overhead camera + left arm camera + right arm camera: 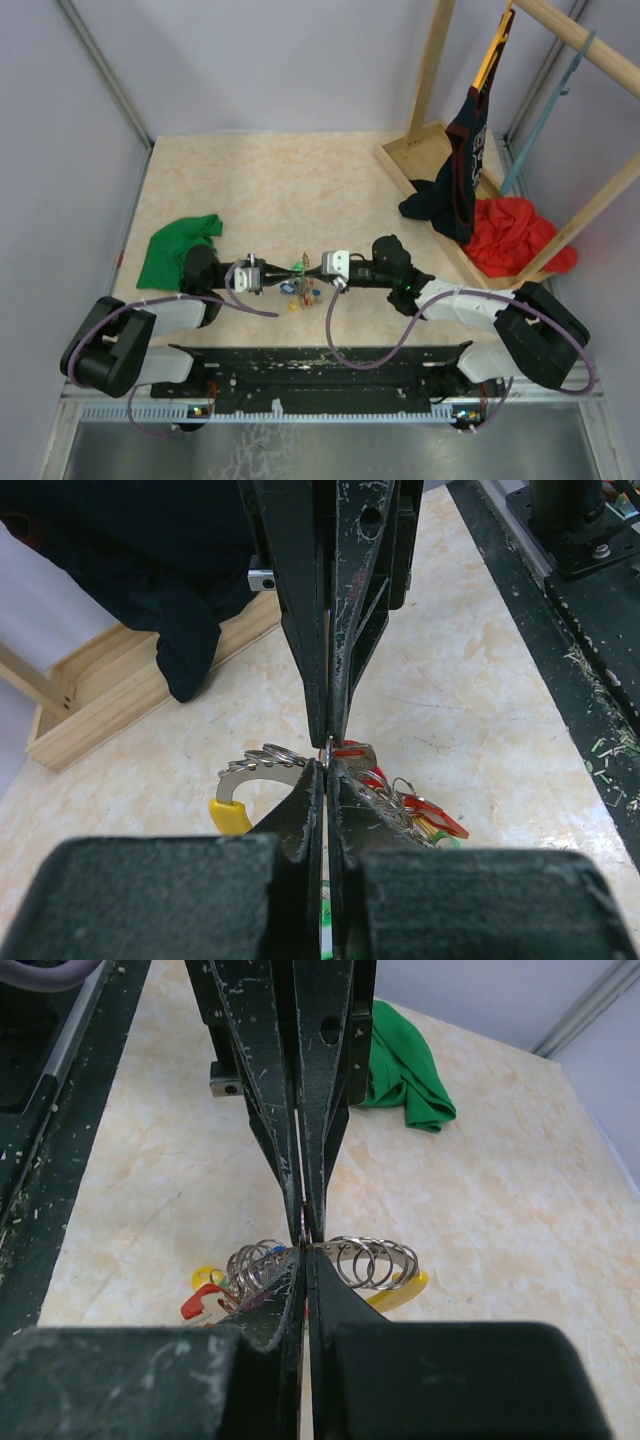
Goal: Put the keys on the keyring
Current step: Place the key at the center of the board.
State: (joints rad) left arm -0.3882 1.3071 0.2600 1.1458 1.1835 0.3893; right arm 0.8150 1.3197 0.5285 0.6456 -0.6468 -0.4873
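Note:
My two grippers meet tip to tip over the near middle of the table. The left gripper [284, 273] is shut on the keyring [262, 761], a thin silver band strung with several small rings. The right gripper [314, 268] is shut on the same ring [372, 1252] from the other side. In the left wrist view my tips [327, 766] touch the right fingers [345, 630]. A red-tagged key [352, 748] sits right at the meeting point, and more red tags [436, 816] hang beside it. The bunch [300, 291] dangles below. A red tag [199, 1305] also shows in the right wrist view.
A green cloth [177, 247] lies at the left. A wooden rack base [432, 165] stands at the back right with dark clothing [455, 185] and a red cloth [512, 232]. A black rail [330, 362] runs along the near edge.

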